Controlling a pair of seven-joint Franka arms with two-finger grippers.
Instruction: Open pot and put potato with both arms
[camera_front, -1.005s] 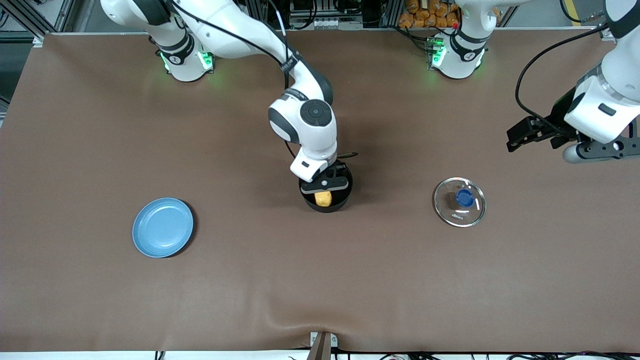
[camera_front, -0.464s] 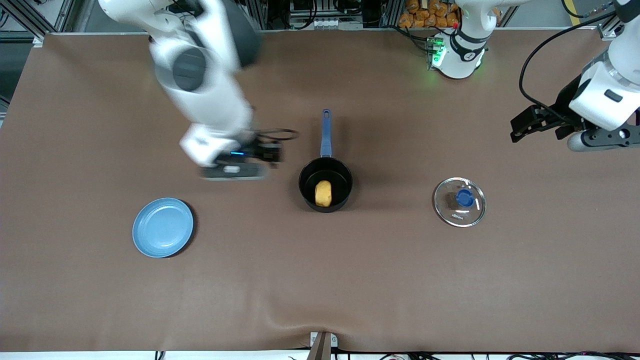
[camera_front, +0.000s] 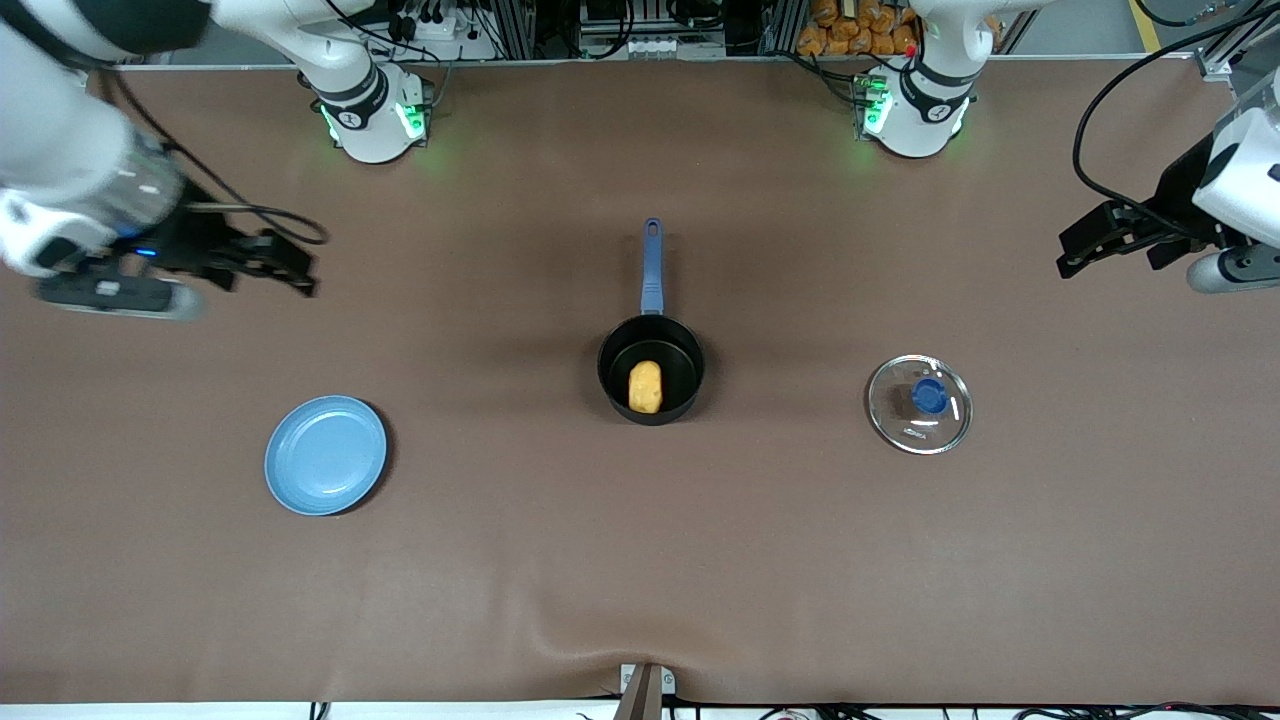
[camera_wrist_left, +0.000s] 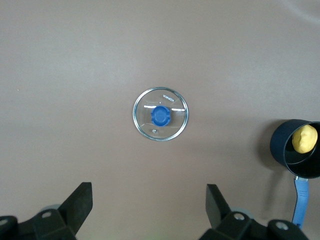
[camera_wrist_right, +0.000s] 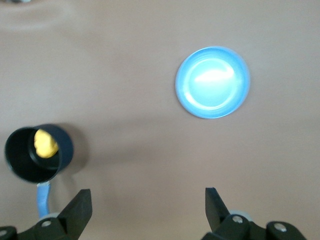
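Note:
The black pot (camera_front: 688, 358) with its blue handle (camera_front: 652, 262) stands open at the table's middle. The yellow potato (camera_front: 645, 386) lies inside it. The glass lid (camera_front: 905, 425) with a blue knob (camera_front: 930, 397) lies flat on the table toward the left arm's end. My right gripper (camera_front: 298, 270) is open and empty, up over the table at the right arm's end. My left gripper (camera_front: 1068, 255) is open and empty, up over the left arm's end. The left wrist view shows the lid (camera_wrist_left: 172, 122) and the pot (camera_wrist_left: 285, 152); the right wrist view shows the pot (camera_wrist_right: 20, 165) with the potato (camera_wrist_right: 45, 143).
A flat light-blue plate (camera_front: 325, 455) lies toward the right arm's end, nearer the front camera than the pot; it also shows in the right wrist view (camera_wrist_right: 212, 82). Brown cloth covers the whole table.
My right gripper let go of the potato in the pot, then rose and swung away to the right arm's end. My left gripper drifted a little farther toward its own end.

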